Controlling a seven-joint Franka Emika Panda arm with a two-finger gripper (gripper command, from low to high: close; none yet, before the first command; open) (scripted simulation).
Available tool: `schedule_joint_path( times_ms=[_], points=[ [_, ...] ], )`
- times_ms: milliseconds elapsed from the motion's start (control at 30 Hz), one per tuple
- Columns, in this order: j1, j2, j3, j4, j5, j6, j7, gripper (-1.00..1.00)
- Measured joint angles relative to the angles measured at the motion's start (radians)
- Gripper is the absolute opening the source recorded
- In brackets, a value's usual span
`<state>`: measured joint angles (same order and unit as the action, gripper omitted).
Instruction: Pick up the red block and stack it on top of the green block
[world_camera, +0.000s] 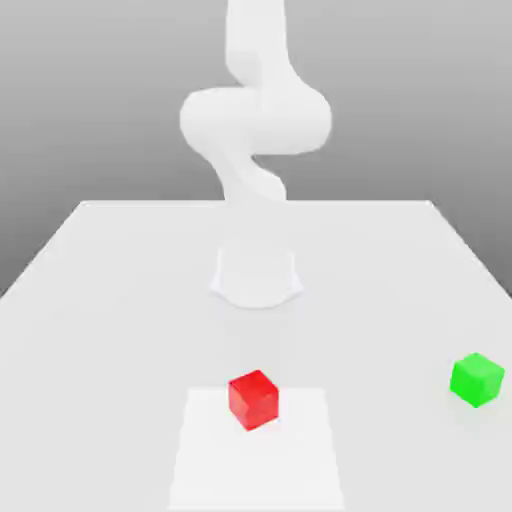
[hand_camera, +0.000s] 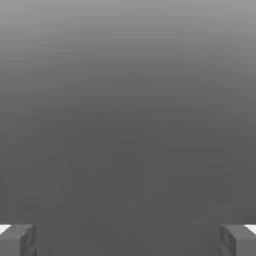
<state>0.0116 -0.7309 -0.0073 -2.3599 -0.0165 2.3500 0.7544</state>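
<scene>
The red block (world_camera: 253, 398) sits on the white table, near the front and around the middle of the exterior view. The green block (world_camera: 476, 379) rests on the table far toward the exterior view's right, well apart from the red one. In the hand view my gripper (hand_camera: 128, 241) is open, its two grey fingertips (hand_camera: 18, 241) standing wide apart with nothing between them and only a plain grey background beyond. Neither block is touched by anything.
The white arm (world_camera: 255, 120) rises from its round base (world_camera: 256, 276) behind the blocks and bends upward out of the picture. The table (world_camera: 120, 300) stretches wide on both sides. A paler square patch (world_camera: 256, 460) lies under the red block.
</scene>
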Motion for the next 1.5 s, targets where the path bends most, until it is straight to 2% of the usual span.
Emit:
schedule_joint_path(
  times_ms=[333,567,800,833,1067,1300,1500],
  points=[
    [0.048,0.335,-0.059,-0.276,-0.05,0.236,-0.237,0.0],
    [0.086,0.62,-0.108,-0.485,-0.02,0.435,-0.476,0.0],
    [0.054,0.899,-0.049,-0.486,0.089,0.663,-0.59,0.0],
    [0.043,0.926,-0.037,-0.482,0.096,0.687,-0.596,-1.0],
    [0.038,0.928,-0.032,-0.482,0.089,0.687,-0.59,-1.0],
    [0.035,0.7,-0.051,-0.515,0.012,0.492,-0.535,-1.0],
    [0.3,0.703,0.079,-0.406,0.004,0.385,-0.466,-1.0]
  ],
)
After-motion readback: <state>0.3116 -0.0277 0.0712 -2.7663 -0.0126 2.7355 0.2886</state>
